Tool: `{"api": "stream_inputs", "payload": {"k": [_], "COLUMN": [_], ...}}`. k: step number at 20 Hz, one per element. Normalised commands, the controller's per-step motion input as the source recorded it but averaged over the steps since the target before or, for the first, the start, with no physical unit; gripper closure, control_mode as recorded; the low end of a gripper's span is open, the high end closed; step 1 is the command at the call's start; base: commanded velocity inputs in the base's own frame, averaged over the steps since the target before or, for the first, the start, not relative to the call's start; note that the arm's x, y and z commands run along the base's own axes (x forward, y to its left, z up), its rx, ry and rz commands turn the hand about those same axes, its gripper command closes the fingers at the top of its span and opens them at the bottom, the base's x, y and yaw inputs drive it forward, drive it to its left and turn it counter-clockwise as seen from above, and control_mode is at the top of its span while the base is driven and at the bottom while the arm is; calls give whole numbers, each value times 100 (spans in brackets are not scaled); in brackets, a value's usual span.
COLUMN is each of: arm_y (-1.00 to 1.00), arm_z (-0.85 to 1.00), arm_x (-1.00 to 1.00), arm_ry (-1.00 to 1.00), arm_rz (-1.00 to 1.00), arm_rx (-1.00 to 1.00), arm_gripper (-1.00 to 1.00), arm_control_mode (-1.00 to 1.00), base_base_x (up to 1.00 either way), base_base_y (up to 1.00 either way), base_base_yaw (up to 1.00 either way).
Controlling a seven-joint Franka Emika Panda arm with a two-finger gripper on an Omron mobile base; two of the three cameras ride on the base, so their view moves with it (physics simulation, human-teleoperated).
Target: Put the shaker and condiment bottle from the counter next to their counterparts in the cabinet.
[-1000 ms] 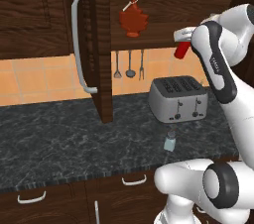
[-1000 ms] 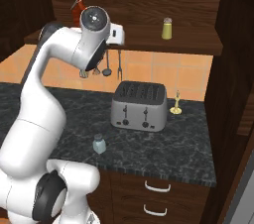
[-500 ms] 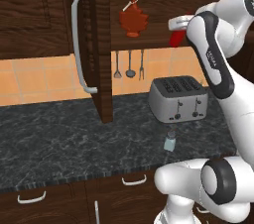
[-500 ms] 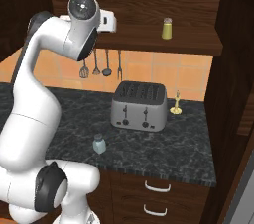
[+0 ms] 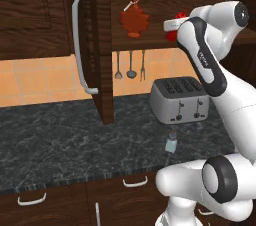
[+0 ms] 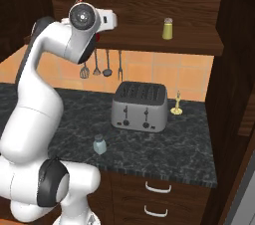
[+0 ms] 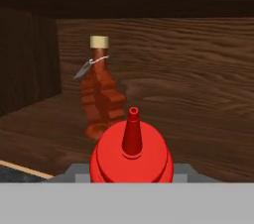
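The gripper was up at the cabinet shelf, clamped on the red bottle, just short of the syrup bottle. The little blue shaker sat on the counter by the toaster.

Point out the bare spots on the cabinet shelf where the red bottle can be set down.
Bare shelf runs between the syrup bottle and the yellow-green shaker. The held condiment bottle faces open wood right of the syrup bottle. Tightest by the left cabinet wall.
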Motion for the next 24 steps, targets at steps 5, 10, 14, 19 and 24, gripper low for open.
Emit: {"api": "stream_inputs", "payload": {"k": [5,10,14,19,24], "arm_y": [2,-5,-4,-9,4], "arm_z": [-1,0,0,1,0], "arm_x": [51,76,36,21,19], "arm_ry": [0,1,3,5,11], "arm_rz": [1,5,5,0,-1], "arm_rx": [-4,-1,0,0,-4], "arm_gripper": [100,100,100,100,100], "arm_control_mode": [-100,-100,-100,-100,-100], "base_base_x": [0,0,0,0,0], "base_base_y": [0,0,0,0,0], "base_base_yaw": [0,0,0,0,0]}}
